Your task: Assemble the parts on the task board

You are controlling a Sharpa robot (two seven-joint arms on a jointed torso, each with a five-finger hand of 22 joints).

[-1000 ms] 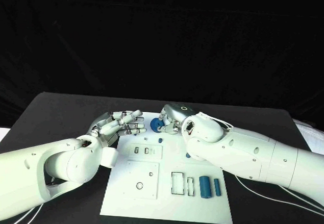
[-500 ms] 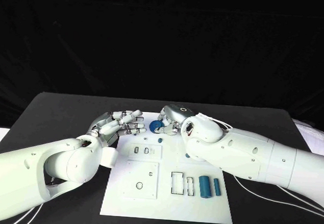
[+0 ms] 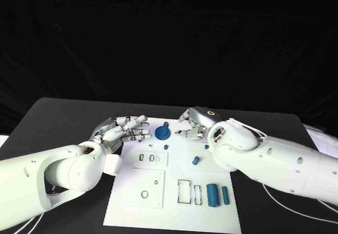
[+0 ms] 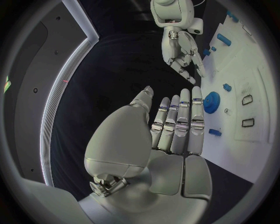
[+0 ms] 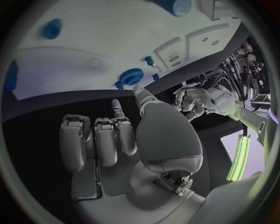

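Right hand (image 3: 197,120): withdrawn from blue round part (image 3: 162,132), now empty, fingers loosely curled; part left near task board (image 3: 175,213) far edge. Left hand (image 3: 125,129): unchanged, empty, fingers apart

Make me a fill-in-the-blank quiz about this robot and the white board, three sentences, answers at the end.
1. The round blue part lies between the two ____ at the board's far end.
2. The right hand holds ____.
3. The two long blue parts lie side by side near the board's ____ edge, on the robot's own side of that name.

Missing words: hands; nothing; right
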